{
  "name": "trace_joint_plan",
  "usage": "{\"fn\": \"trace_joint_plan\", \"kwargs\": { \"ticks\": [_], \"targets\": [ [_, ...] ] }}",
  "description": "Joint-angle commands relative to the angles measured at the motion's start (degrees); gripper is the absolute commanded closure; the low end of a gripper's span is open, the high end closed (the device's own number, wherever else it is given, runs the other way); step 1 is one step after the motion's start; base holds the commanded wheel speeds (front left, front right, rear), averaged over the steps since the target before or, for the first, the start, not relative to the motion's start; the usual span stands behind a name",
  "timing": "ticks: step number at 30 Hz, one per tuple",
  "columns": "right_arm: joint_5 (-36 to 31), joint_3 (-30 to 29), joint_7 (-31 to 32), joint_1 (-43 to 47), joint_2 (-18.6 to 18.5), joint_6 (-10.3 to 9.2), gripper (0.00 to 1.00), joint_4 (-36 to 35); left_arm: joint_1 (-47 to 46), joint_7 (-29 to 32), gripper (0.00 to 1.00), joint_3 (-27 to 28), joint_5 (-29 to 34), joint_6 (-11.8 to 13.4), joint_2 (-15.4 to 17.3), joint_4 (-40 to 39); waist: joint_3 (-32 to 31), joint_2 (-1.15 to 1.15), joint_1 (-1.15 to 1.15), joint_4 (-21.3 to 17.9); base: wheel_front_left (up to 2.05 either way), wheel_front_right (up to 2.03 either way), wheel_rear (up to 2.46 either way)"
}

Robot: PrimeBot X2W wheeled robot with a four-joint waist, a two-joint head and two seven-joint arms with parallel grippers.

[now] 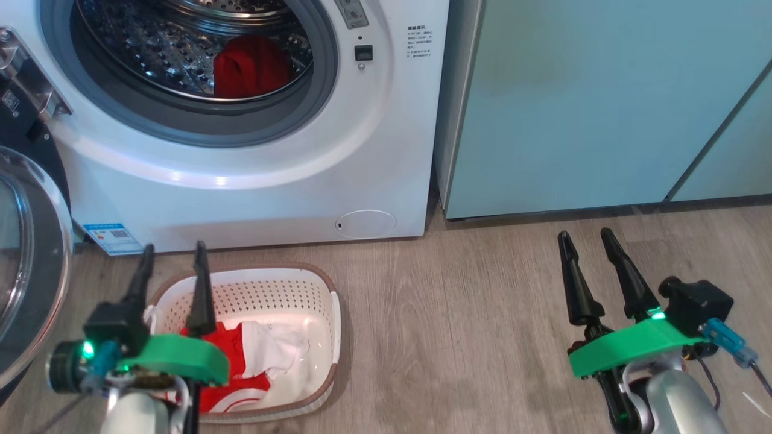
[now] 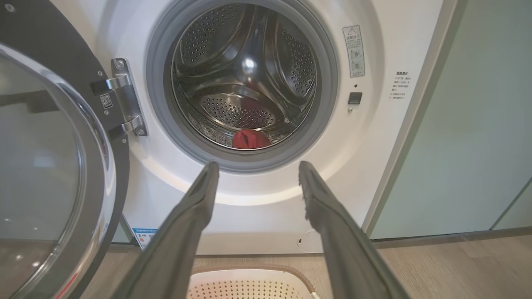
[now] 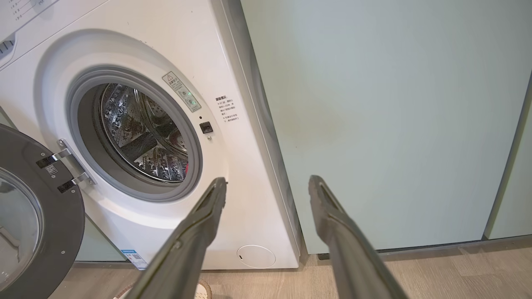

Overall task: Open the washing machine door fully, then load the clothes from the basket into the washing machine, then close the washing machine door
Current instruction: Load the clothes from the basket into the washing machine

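Left gripper (image 1: pixel 174 246), spread and empty, hangs over the far rim of the basket (image 1: pixel 259 295). Right gripper (image 1: pixel 585 234), spread and empty, is over bare floor (image 1: pixel 452 313) by the cabinet (image 1: pixel 573 102). Clothes (image 1: pixel 253 355) lie in the basket, with one red piece (image 1: pixel 250 66) inside the washer (image 1: pixel 241 181). Door (image 1: pixel 36 253) stands wide open at left.

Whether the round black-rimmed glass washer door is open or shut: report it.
Open: the round black-rimmed glass door hangs swung left on its metal hinge, baring the perforated steel drum.

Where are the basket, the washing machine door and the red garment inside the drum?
basket (image 1: pixel 253 295), head view, perforated back wall
washing machine door (image 2: pixel 58 45), left wrist view, glossy black rim
red garment (image 1: pixel 250 66), head view, middle of the cloth
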Motion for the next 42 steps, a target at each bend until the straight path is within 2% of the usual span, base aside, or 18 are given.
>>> {"fn": "trace_joint_plan", "kwargs": {
  "ticks": [1, 11, 42],
  "targets": [
    [-0.4, 1.3, -0.5, -1.0, -0.1, 0.0, 0.0, -1.8, -1.0, -0.3, 0.0, 0.9, -0.4, 0.7, 0.4, -2.1, 0.0, 0.0, 0.01, 0.0, 0.0, 0.0, 0.0],
    [-0.1, 1.6, -0.5, -1.1, -0.1, 0.0, 0.0, -1.7, -0.2, -0.3, 0.0, -1.9, -1.2, 2.6, 0.3, -1.2, 0.3, 0.0, 0.01, -0.1, 0.0, 0.0, 0.0],
    [-0.3, 2.1, -0.5, -0.5, -0.1, 0.0, 0.0, -1.0, 0.0, -0.3, 0.0, -1.4, -1.9, 3.5, 0.3, 0.0, -0.7, 0.0, 0.01, 0.3, 0.0, 0.0, 0.0]
  ]
}}
